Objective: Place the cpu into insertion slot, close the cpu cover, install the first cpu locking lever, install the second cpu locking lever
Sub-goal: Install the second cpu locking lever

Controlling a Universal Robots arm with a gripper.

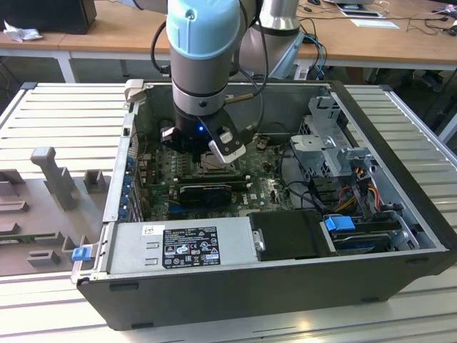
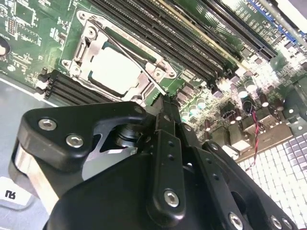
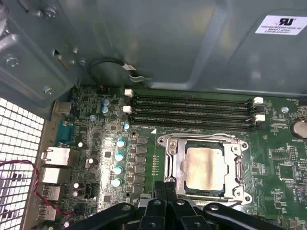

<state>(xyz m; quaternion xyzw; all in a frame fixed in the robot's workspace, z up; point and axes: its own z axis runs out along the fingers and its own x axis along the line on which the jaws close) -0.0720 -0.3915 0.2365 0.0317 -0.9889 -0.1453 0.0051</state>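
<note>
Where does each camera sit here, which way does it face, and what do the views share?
Exterior view: off the arm, above the open case, looking down into it; the arm and gripper show.
First wrist view: on the arm, facing the motherboard; the cpu lies under the closed cover; gripper at the edge.
Second wrist view: on the arm, behind the gripper, facing the cpu.
Both wrist views share the cpu, cover and memory slots.

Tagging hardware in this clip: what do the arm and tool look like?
The arm has grey cylindrical segments with a light-blue joint cap, and black cables loop beside it. Its wrist is black with a small blue light. The tool is matte black: linked plates and finger bars joined by silver screws, visible in both wrist views. A silvery-white block sits at the wrist in the exterior view.
</note>
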